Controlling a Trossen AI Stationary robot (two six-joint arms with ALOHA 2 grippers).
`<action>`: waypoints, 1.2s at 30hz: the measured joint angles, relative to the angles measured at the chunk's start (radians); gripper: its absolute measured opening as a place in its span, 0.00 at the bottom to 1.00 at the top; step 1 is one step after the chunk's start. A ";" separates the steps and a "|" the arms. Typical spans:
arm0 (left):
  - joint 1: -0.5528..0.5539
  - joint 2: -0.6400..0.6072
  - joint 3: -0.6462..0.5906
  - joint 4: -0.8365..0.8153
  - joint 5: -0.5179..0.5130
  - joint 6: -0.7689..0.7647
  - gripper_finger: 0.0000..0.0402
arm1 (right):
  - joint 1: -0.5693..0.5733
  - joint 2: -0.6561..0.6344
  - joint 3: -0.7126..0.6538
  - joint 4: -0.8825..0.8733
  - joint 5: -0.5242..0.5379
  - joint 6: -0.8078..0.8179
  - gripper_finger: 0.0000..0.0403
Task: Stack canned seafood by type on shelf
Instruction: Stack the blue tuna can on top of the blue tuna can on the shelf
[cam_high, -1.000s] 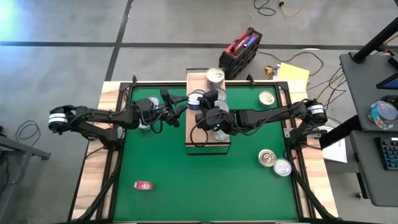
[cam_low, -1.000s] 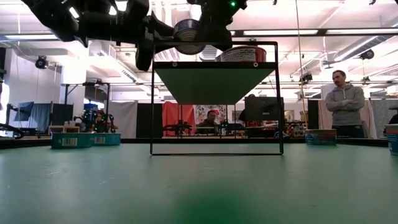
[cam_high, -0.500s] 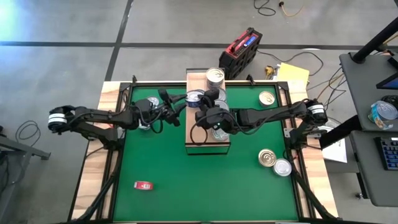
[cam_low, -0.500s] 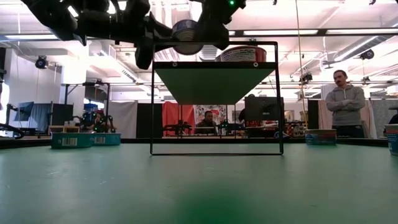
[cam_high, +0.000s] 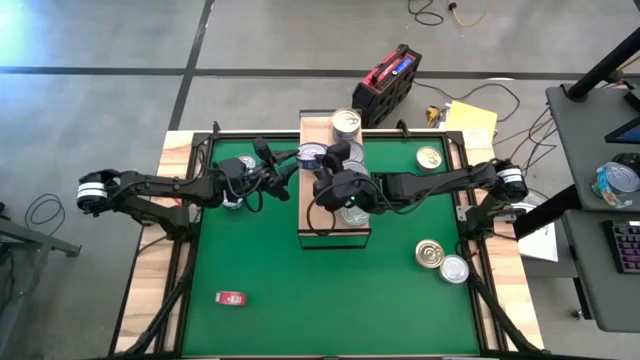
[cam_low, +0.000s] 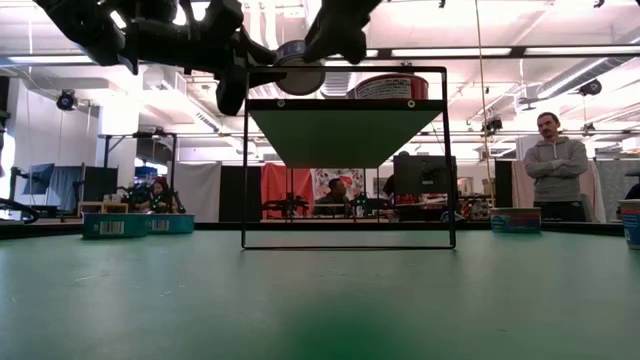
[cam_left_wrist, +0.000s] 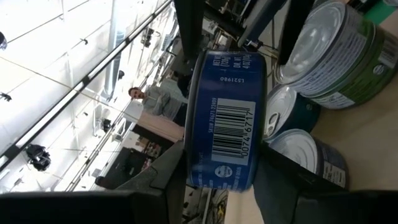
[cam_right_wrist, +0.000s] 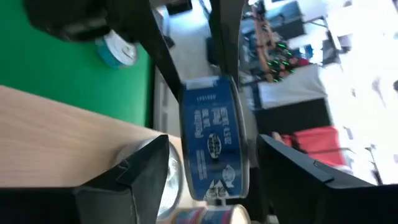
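My left gripper (cam_high: 298, 162) reaches in from the left and is shut on a blue tin of canned seafood (cam_left_wrist: 225, 118) above the shelf's (cam_high: 312, 222) far half. My right gripper (cam_right_wrist: 214, 180) is open. Its fingers stand on either side of the same tin (cam_right_wrist: 211, 140) with a gap on each side. In the low view the tin (cam_low: 300, 74) hangs just over the shelf's top board (cam_low: 345, 100). On the shelf sit a silver-lidded tin (cam_high: 345, 122) at the far end and more tins (cam_left_wrist: 311, 155) under the right gripper. My left gripper pinches the blue tin by its two flat faces (cam_left_wrist: 191, 163), one finger on the lid and one on the bottom. The fingers come in level from the table's left. The tin is lifted clear of the shelf and tilted toward its edge, barcode side facing the wrist.
On the green mat lie a gold-lidded tin (cam_high: 428, 157) at the far right, a gold one (cam_high: 430, 252) and a silver one (cam_high: 455, 269) at the near right, and a teal tin (cam_high: 236, 196) under the left arm. A small red flat object (cam_high: 231, 297) lies near left.
My right gripper has opened, let go of the blue tin and risen slightly. The tin stays in my left gripper and has tipped a little, so more of its lid shows in the low view.
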 joint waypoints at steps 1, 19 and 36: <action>0.000 0.000 0.000 0.000 0.001 0.000 0.32 | 0.000 -0.003 0.009 -0.019 -0.022 0.011 0.57; -0.005 0.000 0.014 0.004 0.025 -0.003 0.32 | -0.001 -0.007 0.057 -0.107 -0.025 0.058 0.58; -0.028 0.006 0.037 -0.022 0.032 -0.014 0.32 | -0.003 -0.007 0.056 -0.121 -0.020 0.053 0.48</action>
